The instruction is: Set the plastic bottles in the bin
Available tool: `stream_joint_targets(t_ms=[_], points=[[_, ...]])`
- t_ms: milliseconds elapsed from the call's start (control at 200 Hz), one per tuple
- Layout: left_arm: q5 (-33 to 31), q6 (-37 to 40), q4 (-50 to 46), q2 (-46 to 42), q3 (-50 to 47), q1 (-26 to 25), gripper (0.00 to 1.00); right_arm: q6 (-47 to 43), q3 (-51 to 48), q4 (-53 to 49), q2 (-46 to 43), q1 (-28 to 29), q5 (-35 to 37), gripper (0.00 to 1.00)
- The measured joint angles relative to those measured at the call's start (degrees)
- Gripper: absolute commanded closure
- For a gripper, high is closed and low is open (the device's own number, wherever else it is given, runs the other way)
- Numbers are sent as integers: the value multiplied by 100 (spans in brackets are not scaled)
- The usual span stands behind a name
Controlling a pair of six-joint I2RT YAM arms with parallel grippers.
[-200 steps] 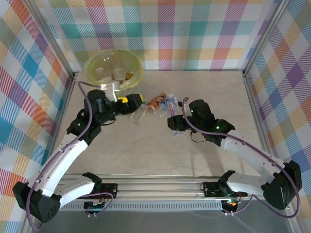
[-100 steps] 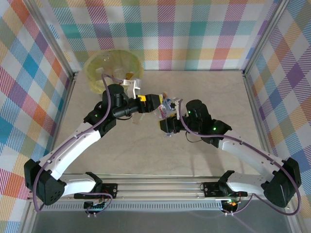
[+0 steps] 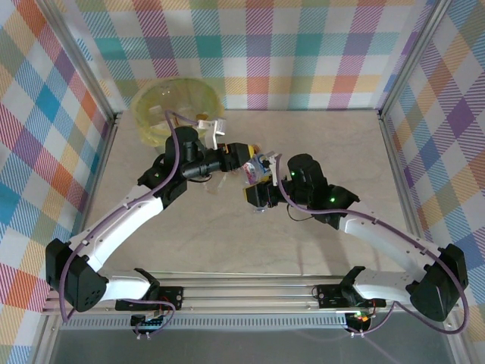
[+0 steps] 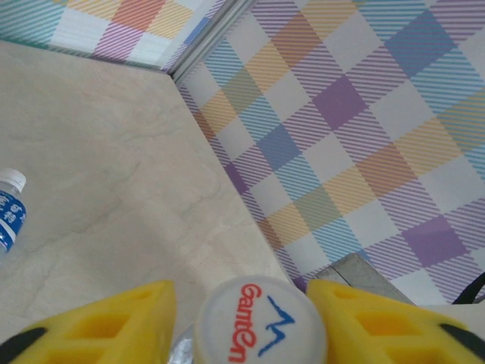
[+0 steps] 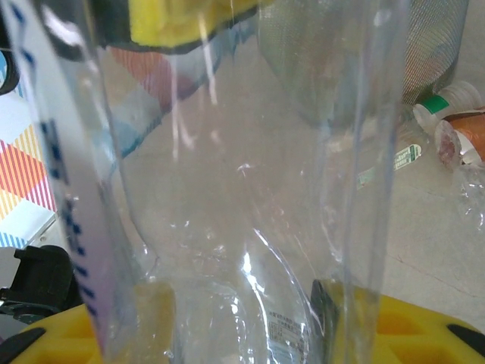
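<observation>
- Table [image 3: 333,152]: pale marbled top.
- Bin [image 3: 144,125]: at the table's far left corner.
- Right gripper [image 5: 242,318]: clamped on an upright clear bottle [image 5: 227,152], mid-table.
- Left gripper [image 4: 239,303]: white cap [image 4: 261,322] between its fingers; whether it grips cannot be told.
- Loose bottles [image 3: 261,161]: clustered between both grippers.

Bright, even overhead light falls on the pale bench [image 3: 227,243], leaving only faint, soft-edged shadows. At the right wrist a clear bottle [image 5: 250,189] sits too close to focus (glare streaks its plastic, warping everything behind); the left-wrist view is well lit.
</observation>
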Motion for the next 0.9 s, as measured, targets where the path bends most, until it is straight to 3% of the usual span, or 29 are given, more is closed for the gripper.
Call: stream_joint_targets(t_ms=[175, 250, 315, 425, 710, 900], points=[[-13, 162, -2, 0, 20, 0, 85, 0, 13, -66, 9, -2, 11, 49], [-44, 160, -17, -2, 22, 0, 91, -9, 28, -72, 31, -2, 28, 43], [-107, 160, -28, -7, 22, 0, 94, -22, 59, -98, 55, -2, 50, 31], [-264, 190, -81, -37, 31, 0, 100, -46, 155, -133, 74, 11, 120, 0], [-1110, 826, -817, -50, 737, 28, 100, 2, 531, -535, -68, 15, 267, 0], [-1683, 1366, -1303, -46, 1690, 378, 100, 87, 577, -807, -627, 15, 439, 0]])
